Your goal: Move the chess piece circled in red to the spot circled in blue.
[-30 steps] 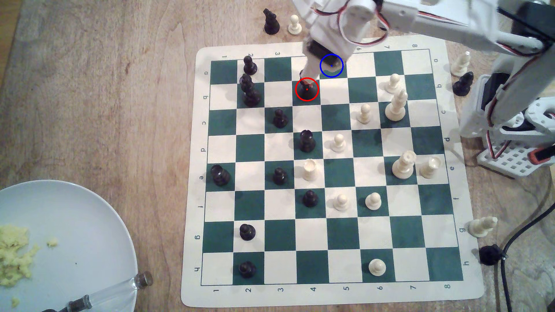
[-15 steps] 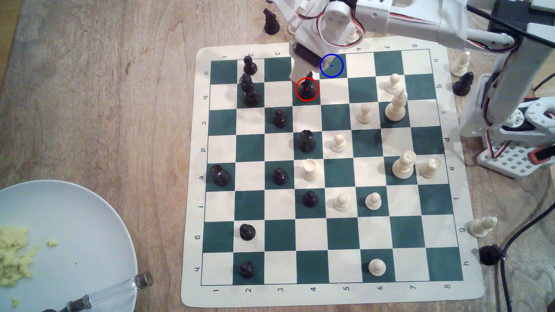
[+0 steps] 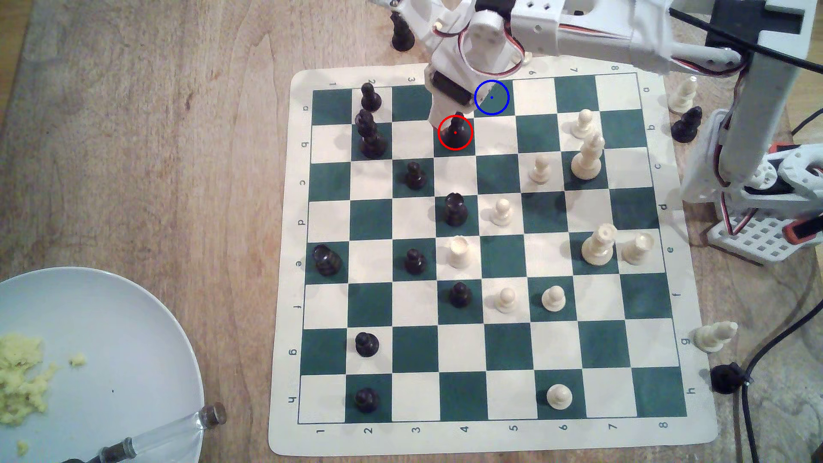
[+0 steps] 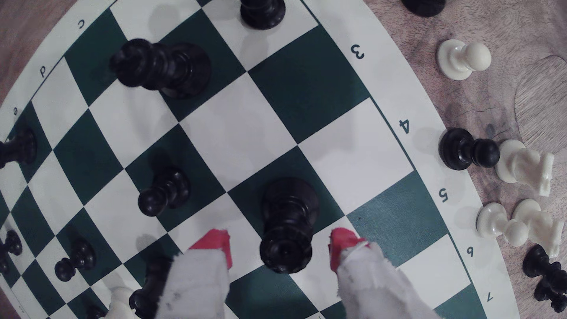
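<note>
The jaws (image 4: 280,248) stood apart, red tips either side of the glossy black queen (image 4: 287,225), not touching its notched crown. The queen sat on its red-ringed green square (image 3: 455,132). The blue-ringed square (image 3: 495,103) lay just beside, diagonally; the wrist view revealed its grainy mat texture (image 4: 399,220).
</note>
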Tool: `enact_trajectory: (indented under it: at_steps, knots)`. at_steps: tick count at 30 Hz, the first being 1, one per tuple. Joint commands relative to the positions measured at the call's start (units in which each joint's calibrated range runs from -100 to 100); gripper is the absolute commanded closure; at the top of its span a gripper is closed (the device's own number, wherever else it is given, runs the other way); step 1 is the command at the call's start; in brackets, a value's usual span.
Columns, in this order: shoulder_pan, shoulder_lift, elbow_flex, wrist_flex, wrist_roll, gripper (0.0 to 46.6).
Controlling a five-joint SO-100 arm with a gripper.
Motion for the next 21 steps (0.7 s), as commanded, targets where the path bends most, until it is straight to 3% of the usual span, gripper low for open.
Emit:
enact_trajectory:
  at_steps: [1, 21]
  knots:
    - [-0.54, -0.66, -4.92, -0.79, 0.24, 29.1]
    - [-0.85, 0.78, -4.92, -1.53, 0.49, 29.6]
